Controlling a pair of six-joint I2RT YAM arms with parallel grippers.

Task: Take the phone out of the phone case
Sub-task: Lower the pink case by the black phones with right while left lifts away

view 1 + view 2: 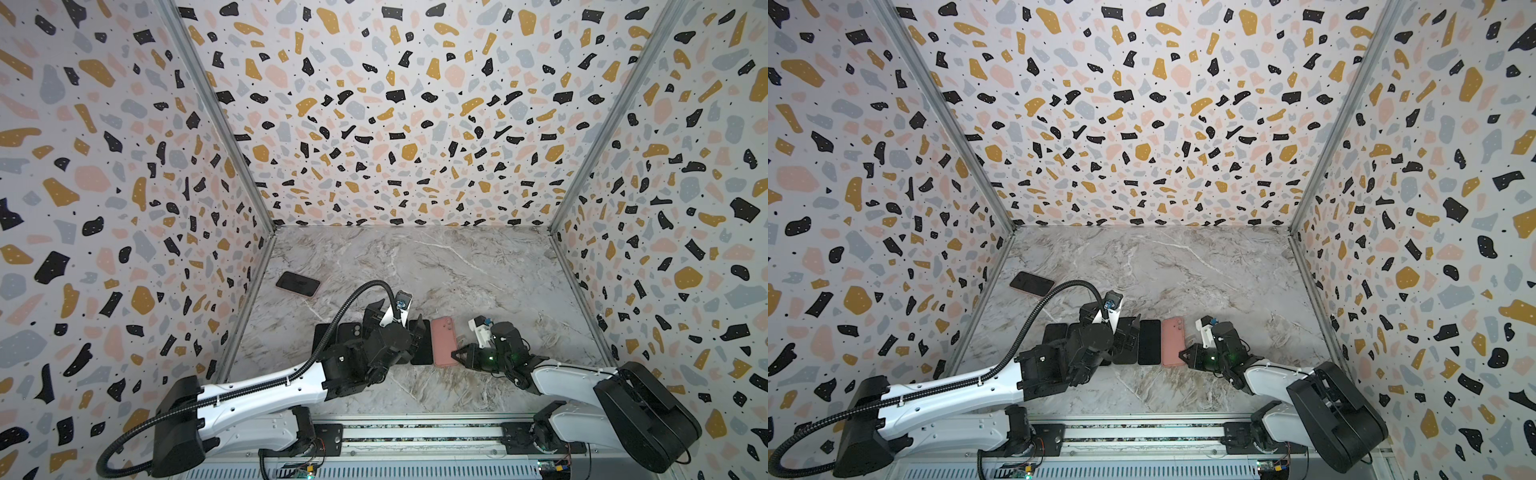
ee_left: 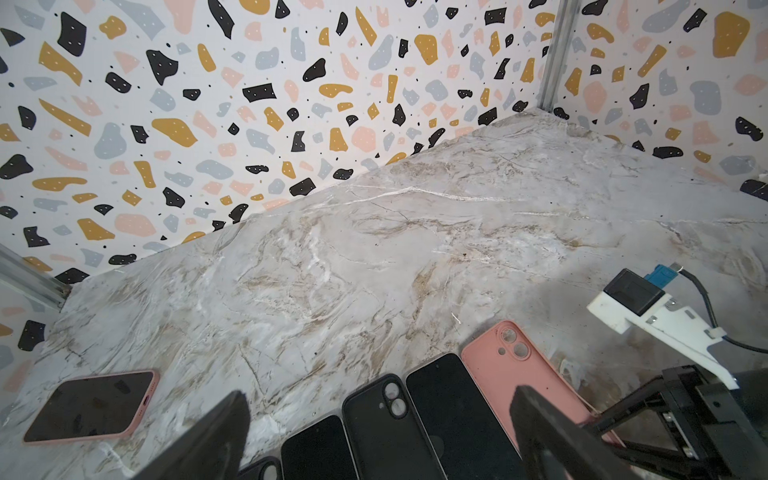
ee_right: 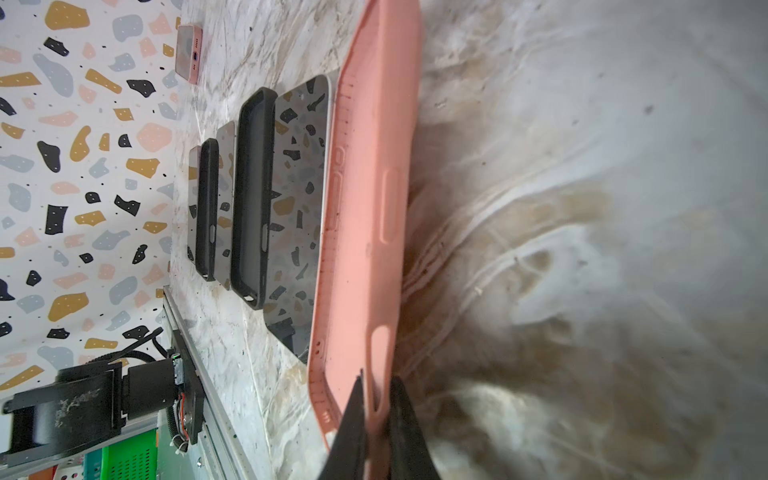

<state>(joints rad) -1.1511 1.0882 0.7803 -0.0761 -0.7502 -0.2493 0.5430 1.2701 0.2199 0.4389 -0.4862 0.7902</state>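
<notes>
The right end effector (image 3: 376,390) is clenched on the side wall of the pink case (image 1: 444,341), near its near end. This case lies flat near the middle of the tabletop's (image 1: 457,270) front edge. Its long axis runs front to back and its camera cut-outs are at the far end. Just beside it on the left is a black phone (image 1: 1149,341), then a black case (image 1: 1125,340), both lying parallel to it. The left end effector (image 1: 397,326) hangs over that row, released, with its jaws wide apart. Well apart, by the left edge, the cased phone (image 1: 298,284) lies screen up. Its long axis runs roughly left to right and its port end points toward the right edge.
</notes>
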